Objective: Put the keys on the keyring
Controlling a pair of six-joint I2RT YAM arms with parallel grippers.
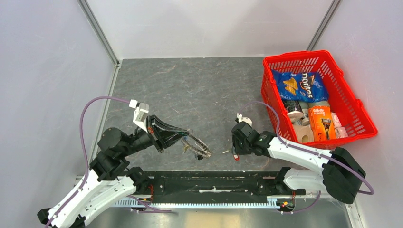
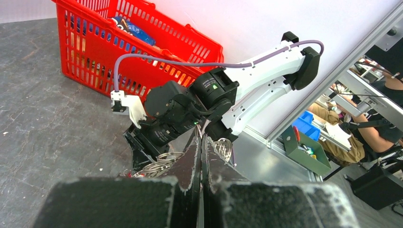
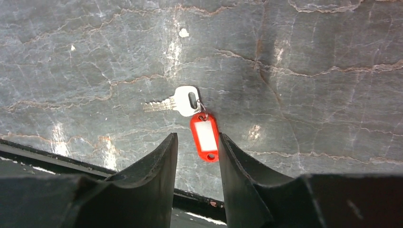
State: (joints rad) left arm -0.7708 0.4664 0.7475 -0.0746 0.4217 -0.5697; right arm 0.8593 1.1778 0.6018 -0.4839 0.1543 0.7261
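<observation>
The left arm reaches in over the bench (image 1: 190,85), its jaws pressed fully together. They have the keyring (image 1: 198,146) pinched at its near edge. The ring hangs out past the fingertips, tilted, toward the middle of the bench just in front of the arms' black base rail (image 1: 209,183). In the left wrist view the two fingers (image 2: 190,166) meet with no gap, and the ring's metal loops (image 2: 161,161) show on either side of them.

Over on the right, the jaws point down at the bench, roughly half open. A silver key (image 3: 183,101) lies flat on the grey surface, with a red tag (image 3: 205,135) hooked through its head. The tag's lower end sits between the two fingers (image 3: 157,180). It lies close against the one on the right of that view, with a clear gap on the other side. The key's blade points off to the left of that view. Nothing is clamped here: key and tag both rest on the bench. From above, the tag (image 1: 236,157) shows as a red speck under the right fingertips, near the keyring but apart from it.

At the far right of the bench stands a red basket (image 1: 297,56), close beside the right arm. It holds a blue Doritos bag (image 1: 299,86) and an orange Gillette pack (image 1: 322,121).
</observation>
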